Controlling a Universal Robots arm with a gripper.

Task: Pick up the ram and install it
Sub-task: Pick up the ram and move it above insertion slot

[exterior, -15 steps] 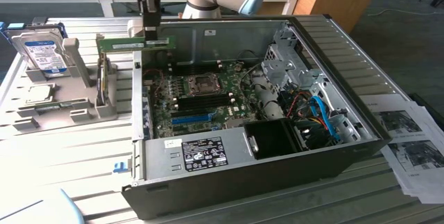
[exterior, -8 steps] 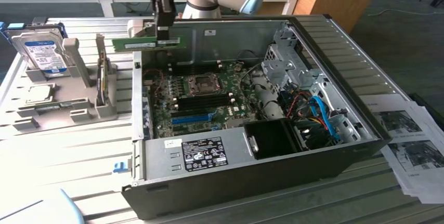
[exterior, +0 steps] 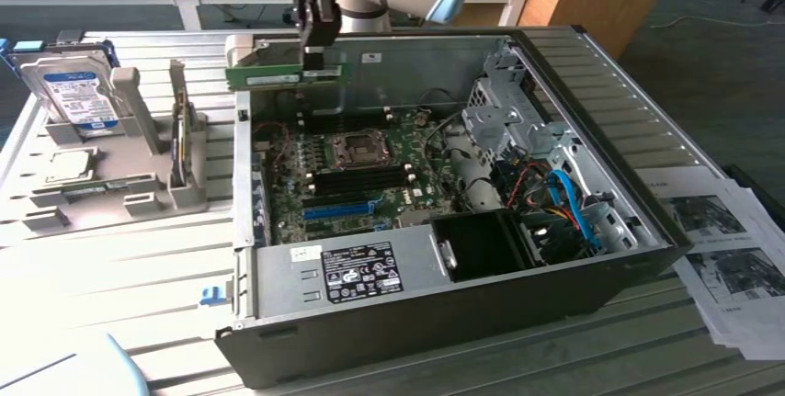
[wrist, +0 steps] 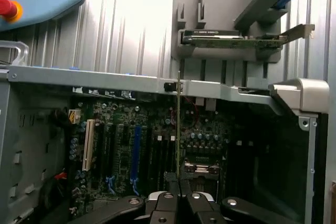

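**Fig.** Open computer case (exterior: 613,120) lying on its side on the slatted table (exterior: 135,258), with the motherboard (exterior: 331,185) facing up.

The end effector (exterior: 316,63) is closed almost fully on the ram (exterior: 276,76). It pinches the two flat faces at the upper long edge, somewhat off the middle, towards the end on the exterior view's right. The green stick hangs level and on edge in the air above the open case, its outer end over the rim, near the corner on the exterior view's left, touching nothing else.

In the wrist view the ram (wrist: 179,129) appears edge-on, as a thin line running out from between the fingers (wrist: 170,187) over the board. The processor socket (wrist: 201,169) lies just beside that line.

Near the table's edge on the exterior view's left stands a grey holder (exterior: 147,139) carrying a hard drive (exterior: 72,93). Printed sheets (exterior: 736,258) lie beside the opposite side of the case.

Handling, as judged: the ram is light, stiff and thin, but fragile. Its chips and contact edge are best left untouched, so a pinch on the flat faces along the upper edge suits it. The faces look smooth, and with the grip off-centre the stick may pivot if it knocks against the case rim.
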